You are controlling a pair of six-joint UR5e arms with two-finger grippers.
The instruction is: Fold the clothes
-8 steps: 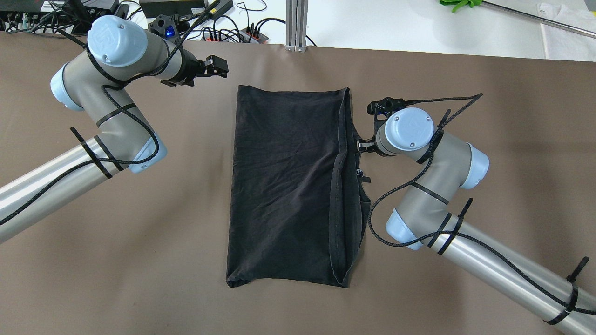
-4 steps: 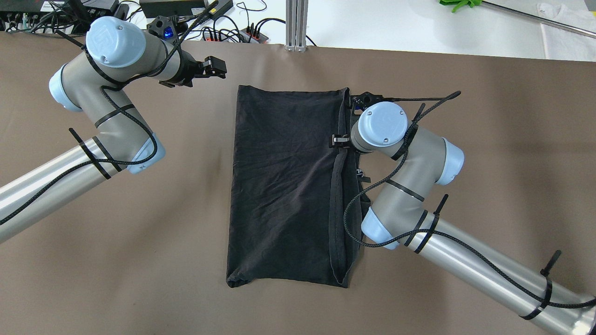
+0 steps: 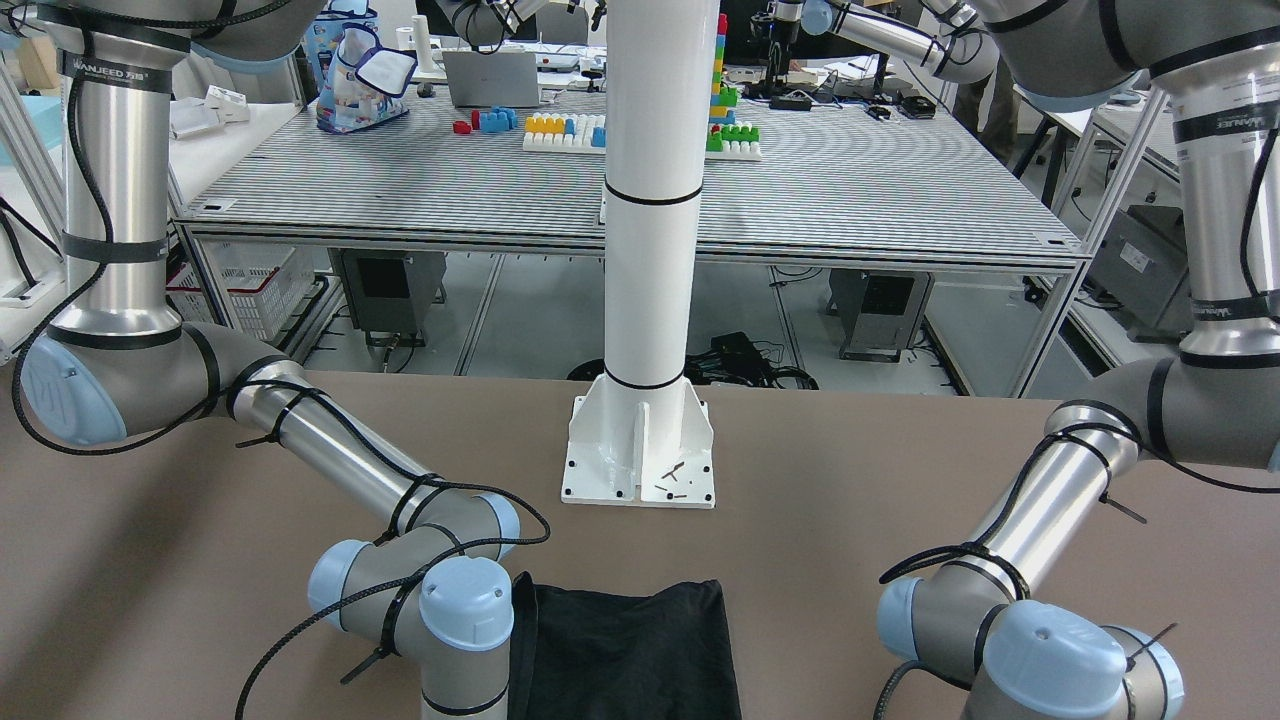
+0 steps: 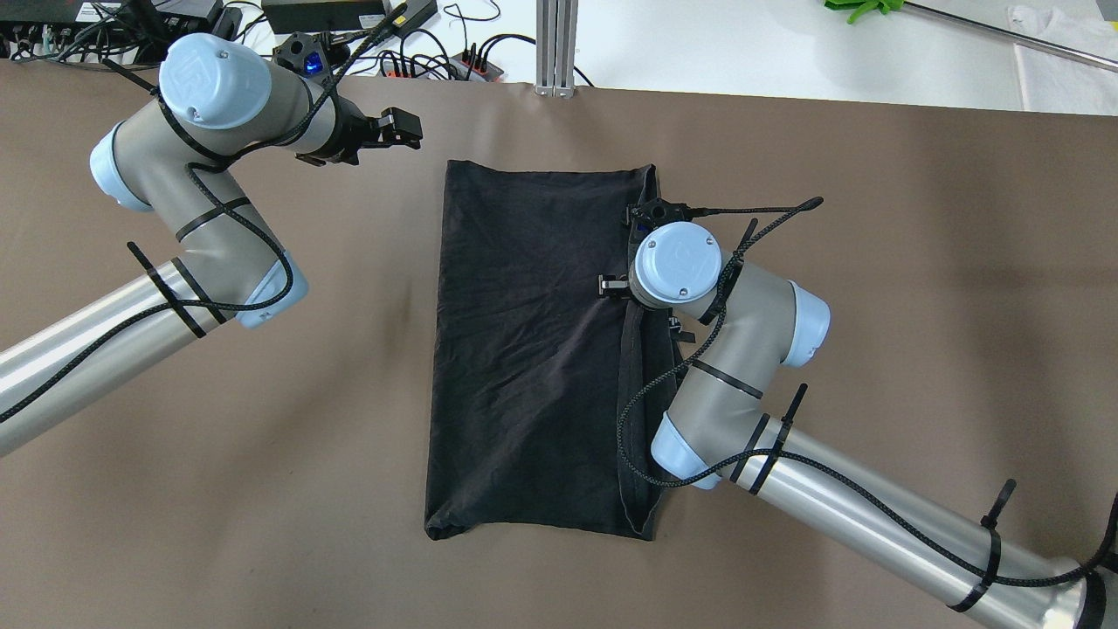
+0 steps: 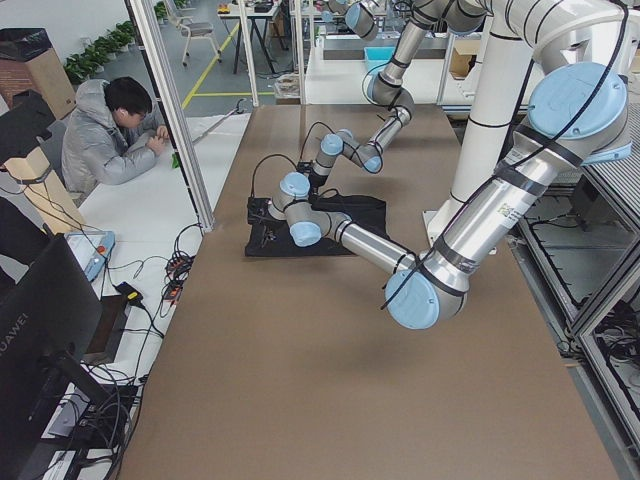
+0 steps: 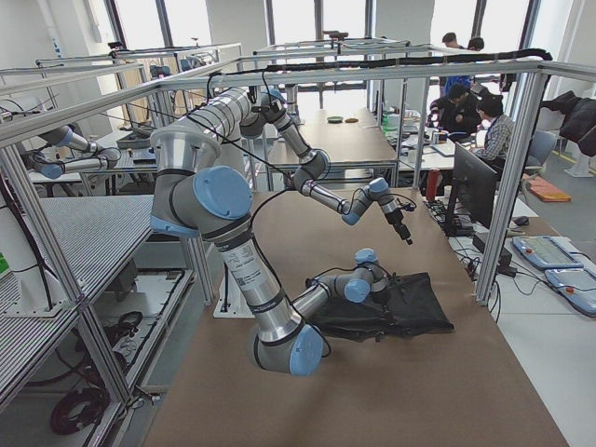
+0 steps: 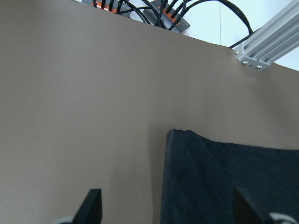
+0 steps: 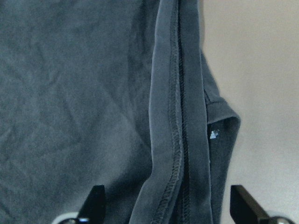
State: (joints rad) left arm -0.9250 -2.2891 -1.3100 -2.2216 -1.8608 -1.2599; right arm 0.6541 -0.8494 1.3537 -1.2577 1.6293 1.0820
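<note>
Right hand (image 4: 613, 285) slides left onto the clothes' (image 4: 524, 349) mid-frame hem (image 8: 175, 116), jaws apart; best pinch both layers before lifting.

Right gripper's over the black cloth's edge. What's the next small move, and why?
Probably lower the right gripper and close on the hemmed edge: its open fingers straddle that hem, the black garment lies flat and ungrasped, and the left gripper hangs open near the far corner.

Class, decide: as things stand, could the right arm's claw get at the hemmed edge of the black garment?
Probably yes: the right claw hangs open directly over the hemmed edge of the black garment, with nothing visible between them.
</note>
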